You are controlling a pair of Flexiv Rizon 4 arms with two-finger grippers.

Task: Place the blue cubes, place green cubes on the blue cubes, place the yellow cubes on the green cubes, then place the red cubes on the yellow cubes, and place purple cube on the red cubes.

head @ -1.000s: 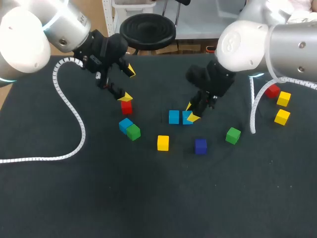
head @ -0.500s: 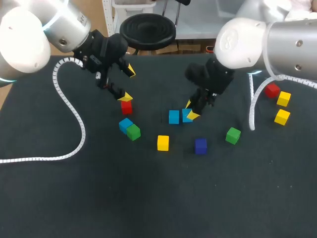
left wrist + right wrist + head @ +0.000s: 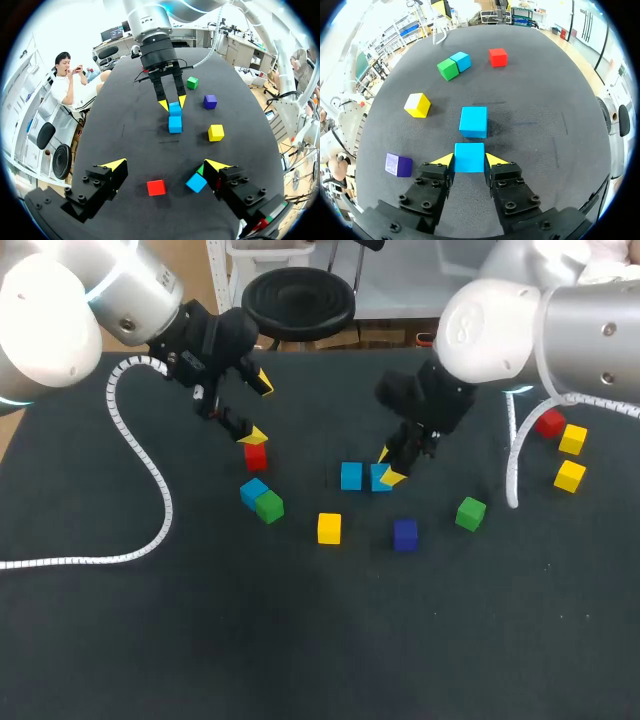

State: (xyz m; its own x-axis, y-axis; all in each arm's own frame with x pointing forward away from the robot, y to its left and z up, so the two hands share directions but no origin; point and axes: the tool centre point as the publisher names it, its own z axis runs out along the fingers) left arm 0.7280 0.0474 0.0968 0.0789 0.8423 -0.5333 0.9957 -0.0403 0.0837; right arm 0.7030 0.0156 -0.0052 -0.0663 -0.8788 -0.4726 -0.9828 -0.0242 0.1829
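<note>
Sky-blue, smooth-faced and sharp-edged, the held blue cube (image 3: 469, 157) is pinched from both sides by the yellow fingertips of our right gripper (image 3: 469, 161), near the middle of the matte black table (image 3: 300, 640). We cannot tell whether it rests on the surface or is just off it. Just beside it, on the side toward our left arm, a second blue cube (image 3: 351, 476) of the same look lies flat.

Our left gripper (image 3: 258, 408) hangs with its fingers spread wide, holding nothing, over a near red cube (image 3: 256, 456) left of the middle. Toward the front edge from there, a third blue cube (image 3: 254, 491) touches a left green cube (image 3: 269, 506).

Nearer the front edge than the blue pair lie a middle yellow cube (image 3: 329, 528), a dark purple cube (image 3: 405, 534) and a right green cube (image 3: 470, 513), each apart from the others. Near the table's right edge sit a far red cube (image 3: 548, 423), a rear yellow cube (image 3: 572, 439) just beside it, and a front yellow cube (image 3: 569, 476).
</note>
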